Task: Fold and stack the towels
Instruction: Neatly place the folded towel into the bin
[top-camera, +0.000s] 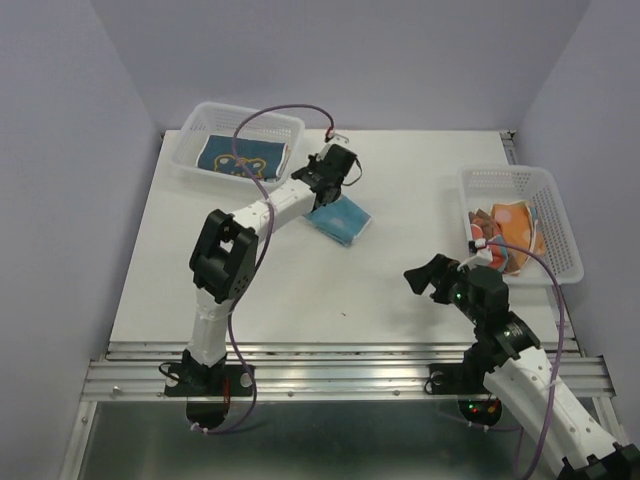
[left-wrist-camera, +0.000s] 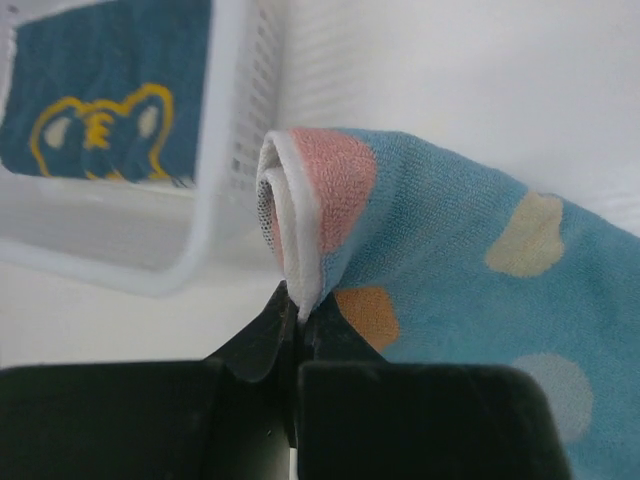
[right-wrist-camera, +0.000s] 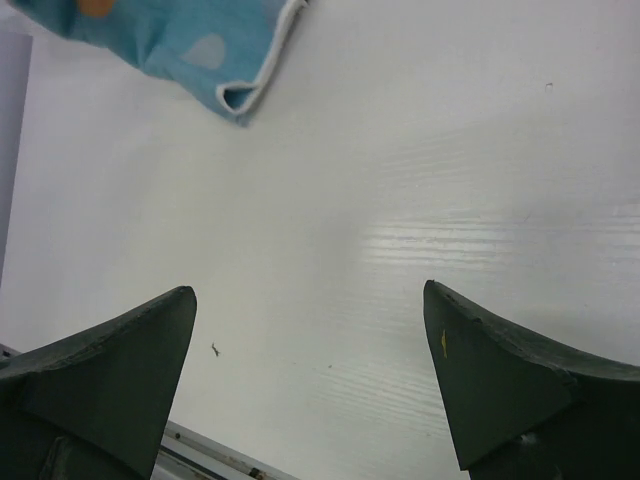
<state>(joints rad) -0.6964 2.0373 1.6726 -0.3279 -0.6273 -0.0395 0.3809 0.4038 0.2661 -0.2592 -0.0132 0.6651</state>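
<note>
A light blue dotted towel (top-camera: 341, 219) hangs folded from my left gripper just right of the left basket. My left gripper (top-camera: 322, 192) is shut on its white-hemmed edge, and the left wrist view shows the towel's fold (left-wrist-camera: 420, 250) pinched at my left gripper (left-wrist-camera: 298, 305) and standing up from it. A dark blue towel with a yellow outline (top-camera: 239, 158) lies in the left basket (top-camera: 190, 140). Orange and patterned towels (top-camera: 510, 235) fill the right basket (top-camera: 560, 225). My right gripper (top-camera: 432, 277) hangs open over bare table, with the blue towel's corner (right-wrist-camera: 200, 40) far ahead of my right gripper (right-wrist-camera: 310, 330).
The white mesh basket wall (left-wrist-camera: 225, 150) stands close on the left of the held towel. A metal rail (top-camera: 340, 365) runs along the near table edge. Purple cables loop over both arms.
</note>
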